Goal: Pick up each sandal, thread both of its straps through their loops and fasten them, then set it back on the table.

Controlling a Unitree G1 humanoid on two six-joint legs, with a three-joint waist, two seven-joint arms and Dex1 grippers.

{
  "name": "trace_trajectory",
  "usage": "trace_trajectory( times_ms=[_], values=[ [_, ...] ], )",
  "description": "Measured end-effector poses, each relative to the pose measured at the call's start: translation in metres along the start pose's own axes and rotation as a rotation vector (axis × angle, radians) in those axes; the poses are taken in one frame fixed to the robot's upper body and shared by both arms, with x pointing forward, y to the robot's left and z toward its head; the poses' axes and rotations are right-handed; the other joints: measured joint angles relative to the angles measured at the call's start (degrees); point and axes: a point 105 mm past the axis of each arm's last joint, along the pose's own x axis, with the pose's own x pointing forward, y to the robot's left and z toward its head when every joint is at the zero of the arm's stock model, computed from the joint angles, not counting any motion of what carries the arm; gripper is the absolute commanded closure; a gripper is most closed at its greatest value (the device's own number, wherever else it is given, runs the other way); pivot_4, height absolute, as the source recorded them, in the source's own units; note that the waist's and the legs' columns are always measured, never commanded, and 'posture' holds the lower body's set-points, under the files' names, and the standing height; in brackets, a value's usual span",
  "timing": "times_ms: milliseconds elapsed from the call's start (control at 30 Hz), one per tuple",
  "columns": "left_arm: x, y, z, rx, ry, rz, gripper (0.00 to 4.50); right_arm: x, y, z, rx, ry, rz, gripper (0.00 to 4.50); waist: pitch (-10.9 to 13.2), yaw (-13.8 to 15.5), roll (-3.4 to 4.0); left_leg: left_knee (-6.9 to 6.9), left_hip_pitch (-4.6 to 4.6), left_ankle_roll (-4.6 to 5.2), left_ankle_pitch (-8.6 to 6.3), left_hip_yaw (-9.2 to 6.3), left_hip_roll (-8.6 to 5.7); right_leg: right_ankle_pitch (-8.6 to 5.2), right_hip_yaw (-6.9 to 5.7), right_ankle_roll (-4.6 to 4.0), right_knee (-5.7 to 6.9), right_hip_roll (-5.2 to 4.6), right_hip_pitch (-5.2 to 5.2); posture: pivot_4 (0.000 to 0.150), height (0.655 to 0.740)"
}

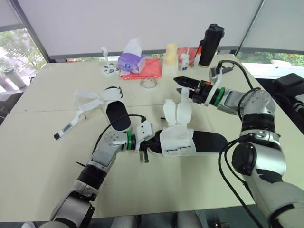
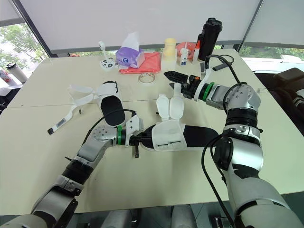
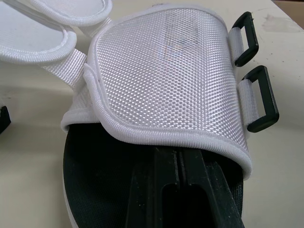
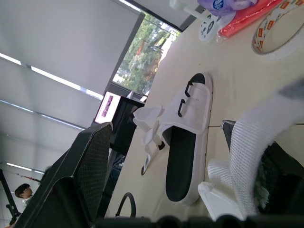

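The left wrist view reveals the left gripper (image 3: 179,164), fingers pressed together with nothing between them, tucked under the sandal (image 3: 166,80)'s flap. The right gripper (image 1: 184,88) is spread wide, a strap (image 4: 251,142) against one finger.

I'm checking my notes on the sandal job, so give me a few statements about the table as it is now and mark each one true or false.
1. The near sandal has its straps threaded through its black loops. False: both straps stand loose and the loops are empty.
2. A second sandal lies farther off to the robot's left with its straps unfastened. True.
3. The left gripper is at the second sandal. False: it is at one end of the near sandal.
4. A black bottle stands upright at the far side of the table. True.
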Motion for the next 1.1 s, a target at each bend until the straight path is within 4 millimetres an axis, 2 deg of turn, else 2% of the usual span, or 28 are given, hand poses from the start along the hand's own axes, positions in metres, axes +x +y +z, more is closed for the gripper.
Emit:
trace_trajectory(
  times_ms=[300,333,367,400,467,533,567,733,800,867,967,1100],
  values=[
    [0.001,0.000,0.000,-0.001,-0.003,0.001,4.50,0.000,0.001,0.003,-0.009,-0.013,0.003,0.54,0.00,0.00,0.00,0.00,0.00,0.00,0.00,0.00,0.00,0.00,0.00,0.00,0.00,0.00,0.00,0.150,0.7400],
    [0.001,0.000,0.000,-0.001,-0.003,0.001,4.50,0.000,0.001,0.004,-0.012,-0.016,0.005,1.11,0.00,0.00,0.00,0.00,0.00,0.00,0.00,0.00,0.00,0.00,0.00,0.00,0.00,0.00,0.00,0.150,0.7400],
    [0.001,0.000,0.000,-0.001,-0.003,0.001,4.50,0.001,0.002,0.005,-0.016,-0.019,0.007,1.35,0.00,0.00,0.00,0.00,0.00,0.00,0.00,0.00,0.00,0.00,0.00,0.00,0.00,0.00,0.00,0.150,0.7400],
    [0.001,0.000,0.000,-0.001,-0.003,0.001,4.50,0.001,0.004,0.007,-0.022,-0.023,0.010,1.83,0.00,0.00,0.00,0.00,0.00,0.00,0.00,0.00,0.00,0.00,0.00,0.00,0.00,0.00,0.00,0.150,0.7400],
    [0.001,0.000,0.000,-0.001,-0.004,0.001,4.50,0.000,0.007,0.011,-0.036,-0.033,0.016,3.01,0.00,0.01,0.00,0.00,0.00,0.00,0.00,0.00,0.00,0.00,0.00,0.00,0.00,0.00,0.00,0.150,0.7400],
    [0.001,0.000,0.000,-0.001,-0.004,0.001,4.50,0.000,0.010,0.013,-0.045,-0.039,0.019,3.88,0.00,0.00,0.00,0.00,0.00,0.00,0.00,0.00,0.00,0.00,0.00,0.00,0.00,0.00,0.00,0.150,0.7400],
    [0.001,0.000,0.000,-0.001,-0.004,0.001,4.50,-0.001,0.010,0.014,-0.048,-0.043,0.019,4.46,0.00,0.01,0.00,0.00,0.00,0.00,0.00,0.00,0.00,0.00,0.00,0.00,0.00,0.00,0.00,0.150,0.7400],
    [0.001,0.000,0.000,-0.001,-0.004,-0.001,4.50,-0.004,0.014,0.015,-0.107,-0.032,0.017,4.46,0.00,0.03,0.00,-0.01,0.00,0.00,0.00,0.00,0.00,0.00,0.00,0.00,0.00,0.00,-0.02,0.150,0.7400],
    [0.001,-0.001,0.000,0.000,-0.004,-0.003,4.50,-0.008,0.027,0.006,-0.283,0.014,0.013,4.46,0.00,0.11,0.00,-0.02,0.00,-0.01,0.00,-0.03,0.00,-0.01,0.00,0.01,-0.01,0.00,-0.02,0.150,0.7400],
    [0.002,-0.001,0.001,0.001,-0.005,-0.004,4.50,-0.015,0.036,-0.014,-0.503,0.093,0.004,4.46,0.00,0.16,0.00,-0.05,0.00,-0.01,0.00,-0.03,-0.01,-0.01,0.00,0.02,-0.05,-0.01,-0.01,0.150,0.7400],
    [0.002,-0.001,0.001,0.002,-0.006,-0.005,4.50,-0.025,0.040,-0.043,-0.681,0.175,0.024,4.46,0.00,0.15,0.00,0.03,0.00,-0.01,0.00,-0.02,-0.01,0.02,0.00,0.06,-0.04,-0.01,0.02,0.150,0.7400],
    [0.001,-0.001,-0.001,0.000,0.000,-0.001,4.50,-0.056,0.047,-0.105,-1.012,0.344,0.079,4.46,-0.01,0.48,-0.01,0.06,0.00,-0.01,0.00,-0.02,-0.01,0.01,-0.02,0.09,-0.10,-0.02,0.09,0.150,0.7400]
  ],
)
